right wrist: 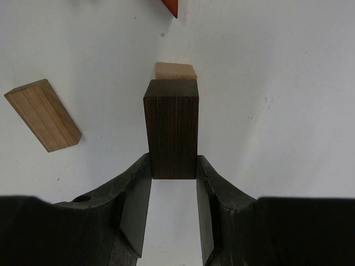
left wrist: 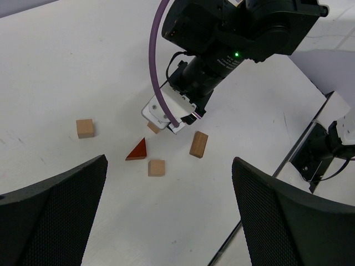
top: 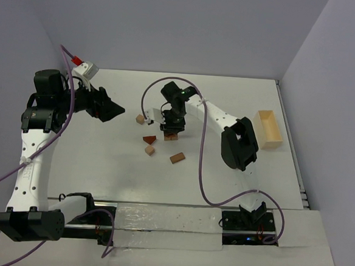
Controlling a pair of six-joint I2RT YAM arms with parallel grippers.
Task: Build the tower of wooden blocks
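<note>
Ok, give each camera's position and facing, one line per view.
Top external: above and behind the bases, looking down at the table; both arms show.
Left wrist: on the left hand, facing the right hand and loose blocks; own open fingers show.
Right wrist: looks down its fingers at the gripped dark block.
Shared: the tan bar, in all three.

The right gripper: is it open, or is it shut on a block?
Shut on the dark brown block: in the right wrist view, both fingers of the right gripper press against its sides.
</note>
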